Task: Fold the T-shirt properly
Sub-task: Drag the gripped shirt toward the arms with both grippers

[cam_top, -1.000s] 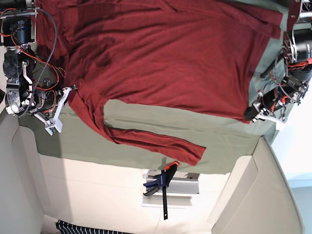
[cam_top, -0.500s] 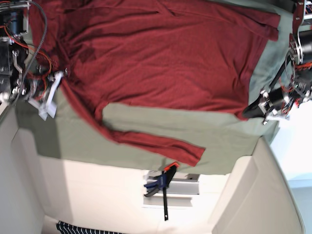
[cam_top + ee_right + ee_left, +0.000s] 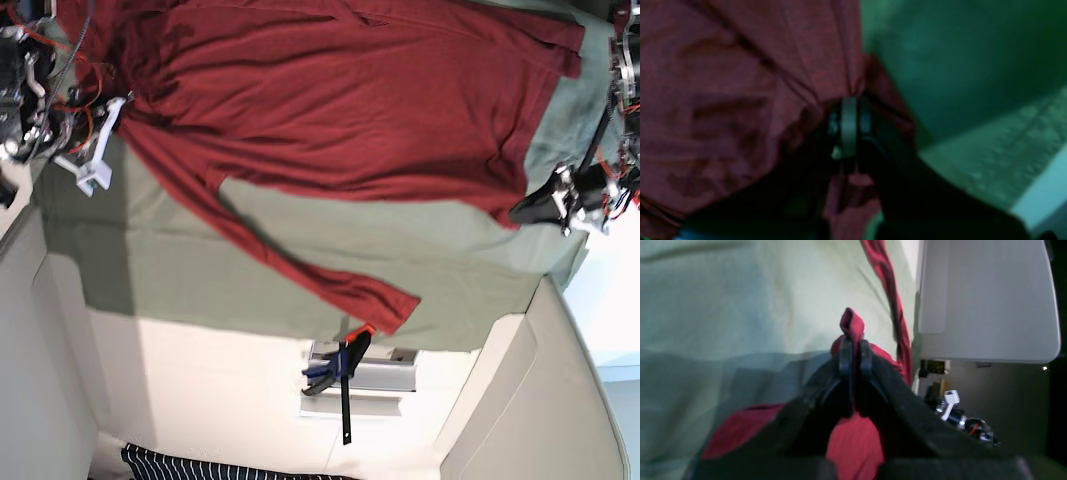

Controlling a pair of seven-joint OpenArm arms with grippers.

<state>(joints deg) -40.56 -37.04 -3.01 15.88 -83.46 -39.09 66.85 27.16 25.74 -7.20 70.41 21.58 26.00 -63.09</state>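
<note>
Red shirt [image 3: 330, 100] spans the counter [image 3: 300, 235]; left hand [image 3: 855, 346] and right hand [image 3: 849, 110] each clamp its edge at opposite ends. Since a second ago we've dragged the right grip toward the counter corner, straightening the sleeve [image 3: 300, 268]: fold likely starting.

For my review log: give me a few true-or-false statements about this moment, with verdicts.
1. The left gripper and the right gripper are both shut on the T-shirt. True.
2. The T-shirt is folded in half. False: it lies spread out, with one sleeve stretched across the green cloth.
3. The clamp rests on the T-shirt. False: it sits past the cloth's edge, near the cuff.
4. The green cloth lies under the T-shirt. True.
</note>
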